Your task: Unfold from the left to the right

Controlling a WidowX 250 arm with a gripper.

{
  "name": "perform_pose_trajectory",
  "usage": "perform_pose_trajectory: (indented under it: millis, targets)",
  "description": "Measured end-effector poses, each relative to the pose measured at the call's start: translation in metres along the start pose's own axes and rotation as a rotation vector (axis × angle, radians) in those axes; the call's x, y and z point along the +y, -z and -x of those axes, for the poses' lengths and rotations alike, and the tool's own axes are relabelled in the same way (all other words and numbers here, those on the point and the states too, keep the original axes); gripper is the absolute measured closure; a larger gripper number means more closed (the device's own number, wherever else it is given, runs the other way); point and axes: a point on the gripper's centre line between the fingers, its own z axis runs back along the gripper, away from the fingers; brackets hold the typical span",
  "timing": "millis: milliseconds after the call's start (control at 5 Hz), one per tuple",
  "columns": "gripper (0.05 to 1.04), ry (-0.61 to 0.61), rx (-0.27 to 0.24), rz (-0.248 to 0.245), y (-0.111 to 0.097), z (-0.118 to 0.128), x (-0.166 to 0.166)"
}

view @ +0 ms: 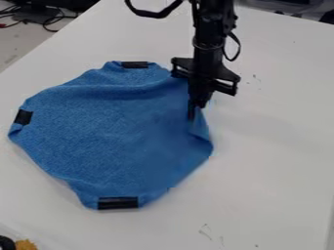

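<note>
Blue cloth (111, 132) lies across the left and middle of the frame on your white bench (274, 161), mostly spread, with its right side tucked or bunched. You have your arm (210, 34) coming in from the top edge, and the tool (192, 114) hangs down at the cloth's right side, right of the frame's centre. It is against the cloth or very close to it; you cannot tell from here whether it is spread, pressed together or pinching the fabric. Dark patches mark the cloth at the top (134, 64), the far left (23, 117) and the bottom (118, 202), while a small fold (199, 129) runs just below the tool

You look to be in the last part of the unfolding: the broad body is laid out, and the right corner is what remains. Your next move likely calls for a sure hold on the top layer only, then a low, gentle draw toward the right of the frame until that corner opens out, and a release. Pull too hard or catch both layers, and you may drag the whole cloth along or ruck up its middle
</note>
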Motion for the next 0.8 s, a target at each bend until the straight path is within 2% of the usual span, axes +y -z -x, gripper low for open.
perform_pose_trajectory:
  millis: [200, 400, 600, 800]
  targets:
    - [1.016, 0.004, -0.007, 0.026, 0.001, 0.000, -0.014]
    - [0.878, 0.002, -0.020, 0.047, -0.001, -0.001, -0.024]
    - [0.630, 0.006, -0.011, 0.048, 0.002, -0.001, -0.027]
    - [0.323, 0.041, -0.020, 0.049, -0.003, -0.006, -0.040]
